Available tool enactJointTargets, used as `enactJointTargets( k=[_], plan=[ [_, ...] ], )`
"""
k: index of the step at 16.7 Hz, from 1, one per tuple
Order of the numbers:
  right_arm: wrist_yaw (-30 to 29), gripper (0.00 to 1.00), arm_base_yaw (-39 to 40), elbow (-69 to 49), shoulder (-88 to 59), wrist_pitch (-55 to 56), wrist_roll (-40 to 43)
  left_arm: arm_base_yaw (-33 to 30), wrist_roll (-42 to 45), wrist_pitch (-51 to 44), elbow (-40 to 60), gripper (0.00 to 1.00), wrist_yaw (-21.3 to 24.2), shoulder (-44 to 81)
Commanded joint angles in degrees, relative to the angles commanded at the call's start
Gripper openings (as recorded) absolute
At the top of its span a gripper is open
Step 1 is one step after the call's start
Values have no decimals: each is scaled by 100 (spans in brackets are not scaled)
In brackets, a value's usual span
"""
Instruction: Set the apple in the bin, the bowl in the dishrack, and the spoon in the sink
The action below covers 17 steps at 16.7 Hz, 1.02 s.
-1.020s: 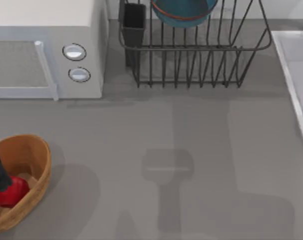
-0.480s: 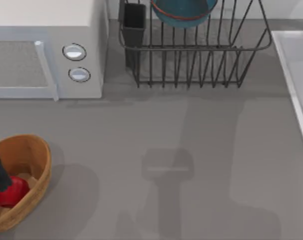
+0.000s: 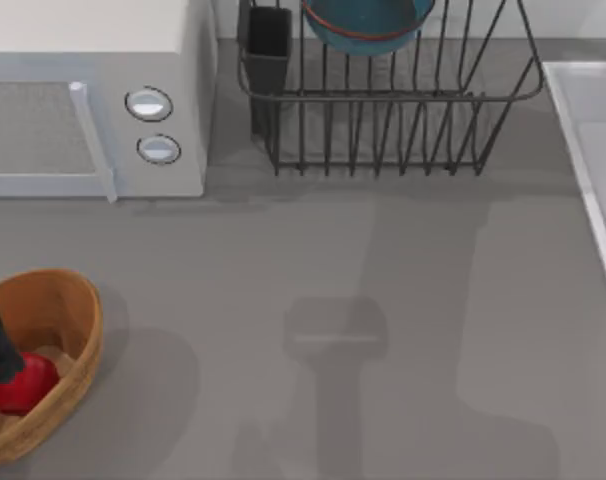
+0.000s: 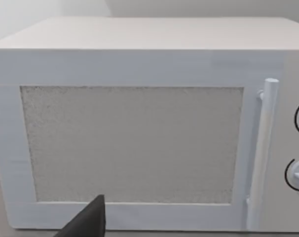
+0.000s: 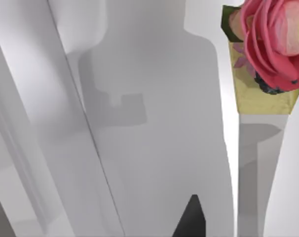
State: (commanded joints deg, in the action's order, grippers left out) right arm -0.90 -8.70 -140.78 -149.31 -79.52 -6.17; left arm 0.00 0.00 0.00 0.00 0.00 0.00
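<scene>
Apple (image 3: pixel 23 384) rests against the bin (image 3: pixel 78 330) wall beneath the left arm; its finger spread seems unreadable.

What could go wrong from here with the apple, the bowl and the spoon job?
The apple lies low against the near wall of the bin, right beside the dark left arm at the top view's left edge; lifting away carelessly might nudge the bin or roll the fruit. The bowl sits at the back of the dishrack, seemingly leaning among the bars, so it may shift. I cannot spot the spoon, so whether it reached the sink is unconfirmed.
</scene>
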Motion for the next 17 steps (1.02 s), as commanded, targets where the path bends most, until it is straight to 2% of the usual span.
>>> enactJointTargets(
  k=[11, 17],
  plan=[
    [0, 98, 0, 0, 0, 0, 0, 0, 0, 0, 0, 100, 0, 0],
    [0, 100, 0, 0, 0, 0, 0, 0, 0, 0, 0, 100, 0, 0]
  ],
)
